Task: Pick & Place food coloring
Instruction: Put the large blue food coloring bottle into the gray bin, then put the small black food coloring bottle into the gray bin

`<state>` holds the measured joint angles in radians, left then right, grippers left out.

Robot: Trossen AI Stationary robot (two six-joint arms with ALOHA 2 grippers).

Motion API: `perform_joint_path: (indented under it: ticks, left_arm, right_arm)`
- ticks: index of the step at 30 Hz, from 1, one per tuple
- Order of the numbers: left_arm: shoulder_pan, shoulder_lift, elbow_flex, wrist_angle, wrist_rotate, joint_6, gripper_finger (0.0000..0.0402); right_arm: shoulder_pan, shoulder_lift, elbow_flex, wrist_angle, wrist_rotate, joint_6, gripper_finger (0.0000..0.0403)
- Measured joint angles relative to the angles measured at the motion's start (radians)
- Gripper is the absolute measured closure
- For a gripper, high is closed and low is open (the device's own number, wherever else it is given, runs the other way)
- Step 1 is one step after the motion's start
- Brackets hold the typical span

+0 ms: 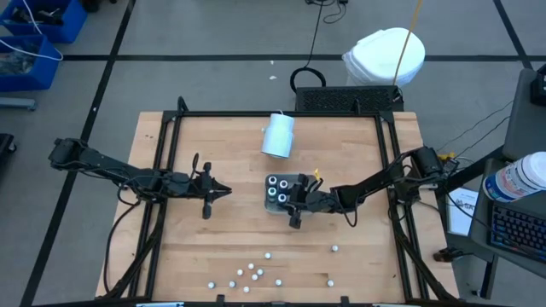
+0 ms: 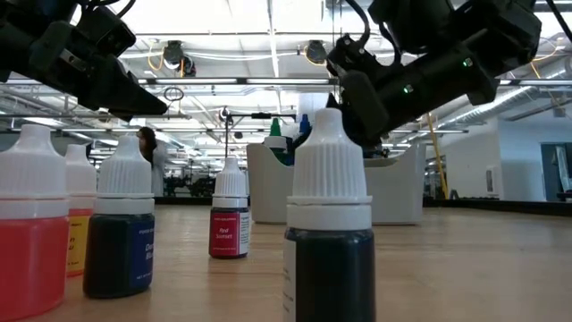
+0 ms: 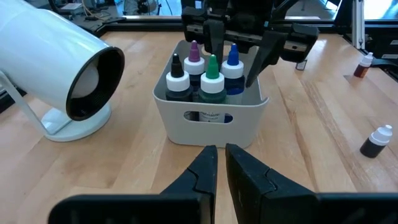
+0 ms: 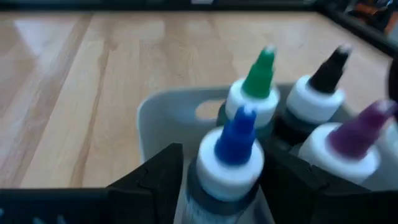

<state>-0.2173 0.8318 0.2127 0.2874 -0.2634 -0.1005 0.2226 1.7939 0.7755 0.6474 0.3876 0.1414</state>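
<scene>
The right gripper (image 4: pixel 221 180) sits loose around the blue-tipped food coloring bottle (image 4: pixel 231 158) in the grey tray (image 3: pixel 211 115); it looks light, hard and tippy, so pinch its body.

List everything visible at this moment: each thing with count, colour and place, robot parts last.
Bottles in tray: four; black, purple, green and blue tips; upright.
Tray: one, pale grey-white, table centre.
Loose bottles: about a dozen, white caps, scattered along the table's near edge.
Lamp: one, pale blue-white, standing on its base beyond the tray.
Table: one, light wood.
Left gripper: shut, empty, left of the tray.
Right gripper: open, fingers either side of the blue-tipped bottle in the tray.
</scene>
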Motion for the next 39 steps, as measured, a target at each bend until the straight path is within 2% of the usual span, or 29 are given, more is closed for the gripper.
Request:
perform_joint_path:
  ticks: [9, 14, 17, 21, 25, 28, 31, 35, 39]
  left_arm:
    - [0.0, 0.0, 0.0, -0.001, 0.0, 0.0, 0.036]
    - [0.0, 0.0, 0.0, -0.009, 0.0, 0.0, 0.036]
    - [0.0, 0.0, 0.0, -0.019, 0.0, 0.0, 0.036]
    - [0.0, 0.0, 0.0, -0.027, 0.0, 0.02, 0.036]
    - [0.0, 0.0, 0.0, -0.028, 0.0, 0.019, 0.036]
    - [0.0, 0.0, 0.0, -0.028, 0.0, 0.023, 0.036]
    - [0.0, 0.0, 0.0, -0.028, 0.0, 0.024, 0.036]
    - [0.0, 0.0, 0.0, -0.021, -0.001, 0.025, 0.036]
    - [0.0, 0.0, 0.0, -0.003, -0.021, 0.027, 0.036]
  right_arm:
    - [0.0, -0.096, -0.002, -0.012, 0.001, -0.078, 0.0174]
    - [0.026, -0.263, 0.0, -0.025, 0.004, -0.166, 0.0168]
    - [0.071, -0.382, 0.0, -0.107, 0.004, -0.212, 0.0177]
    - [0.145, -0.528, -0.006, -0.284, 0.013, -0.212, 0.0205]
    - [0.254, -0.63, -0.084, -0.296, 0.125, -0.207, 0.0255]
    - [0.329, -0.663, -0.189, -0.232, 0.241, -0.217, 0.03]
    - [0.366, -0.666, -0.301, -0.097, 0.33, -0.215, 0.0342]
    - [0.376, -0.666, -0.396, 0.011, 0.343, -0.19, 0.0389]
    - [0.376, -0.666, -0.423, -0.011, 0.343, -0.183, 0.0396]
